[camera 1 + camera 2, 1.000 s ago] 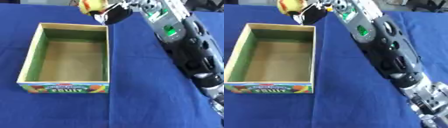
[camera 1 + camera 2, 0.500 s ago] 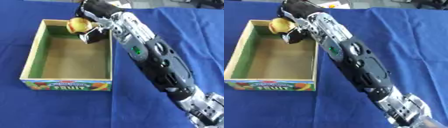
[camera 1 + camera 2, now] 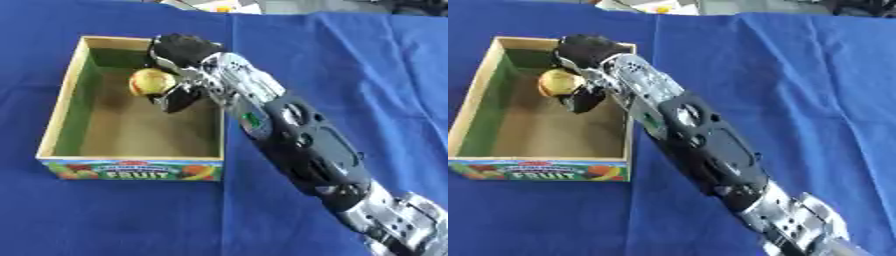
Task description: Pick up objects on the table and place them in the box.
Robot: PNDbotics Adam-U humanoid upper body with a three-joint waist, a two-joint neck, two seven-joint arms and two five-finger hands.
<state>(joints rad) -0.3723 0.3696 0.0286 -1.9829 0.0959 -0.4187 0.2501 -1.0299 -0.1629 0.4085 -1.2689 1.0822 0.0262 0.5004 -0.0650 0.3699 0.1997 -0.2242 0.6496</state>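
A yellow and red apple-like fruit (image 3: 150, 82) is inside the upper part of the open box (image 3: 64, 108), which carries a "FRUIT" label on its front wall. My right hand (image 3: 181, 55) reaches over the box's right wall, its dark fingers (image 3: 179, 98) curled round the fruit. I cannot tell whether the fruit touches the box floor. The right arm (image 3: 293, 145) stretches diagonally from the lower right. The left hand is in neither view.
A blue cloth (image 3: 350, 65) covers the table all around the box. At the far edge lie a few pale things with an orange spot (image 3: 225, 7). The box floor below the fruit is bare brown cardboard.
My right hand has carried the fruit from above the box's far right corner down and leftward into the box. The arm now lies across the box's right wall. The camera view has shifted slightly.
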